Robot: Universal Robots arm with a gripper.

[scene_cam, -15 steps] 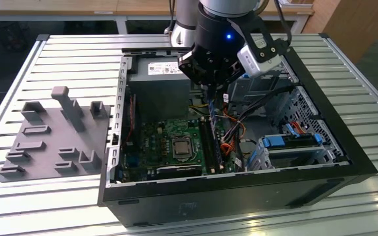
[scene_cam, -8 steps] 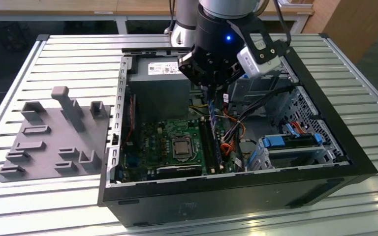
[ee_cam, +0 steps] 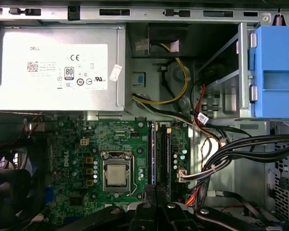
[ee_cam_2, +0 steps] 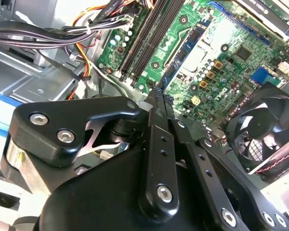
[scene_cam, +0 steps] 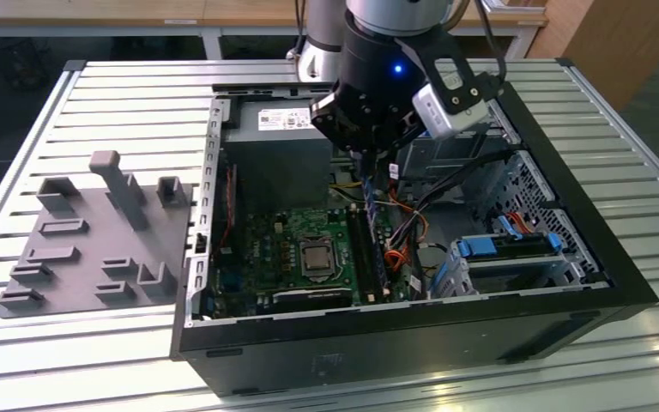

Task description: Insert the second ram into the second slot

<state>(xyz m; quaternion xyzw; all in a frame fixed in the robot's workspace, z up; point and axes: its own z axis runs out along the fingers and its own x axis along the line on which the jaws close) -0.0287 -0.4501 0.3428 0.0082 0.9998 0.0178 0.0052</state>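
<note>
Print: a white label [ee_cam: 67,65] with a barcode patch and certification marks sits on the grey power supply [ee_cam: 19,82]. Lettering on the green motherboard [ee_cam: 82,144] is too fine to make out.

Gripper [ee_cam: 154,190]: the fingers are pressed together in both wrist views, with the tips hanging well above the memory slots [ee_cam_2: 149,38]. The second ram is caught between them.

The second ram [ee_cam: 153,154] shows as a thin blue strip seen edge-on. It hangs down from the gripper and lines up with the fingertips [ee_cam: 148,191]. Its near end is hidden behind them. I cannot judge how the latches stand.

Room: the slots run between the socket on one side and a black cable bundle [ee_cam: 241,154] on the other. Red and orange wires lie close beside the outer slot. Above the slots the space is open up to the power supply edge. A blue drive-bay clip [ee_cam: 274,72] stands well apart, beyond the cables.

Exterior view: the arm [scene_cam: 376,51] reaches down into the open black case [scene_cam: 421,330], which rests on a slatted table [scene_cam: 78,360]. A grey fixture plate [scene_cam: 95,240] lies just beside the case, on the exterior view's left.

Obscured: the gripper body blocks the lower half of the second wrist view, and the fan [ee_cam_2: 265,130] is cut off at the frame edge.
</note>
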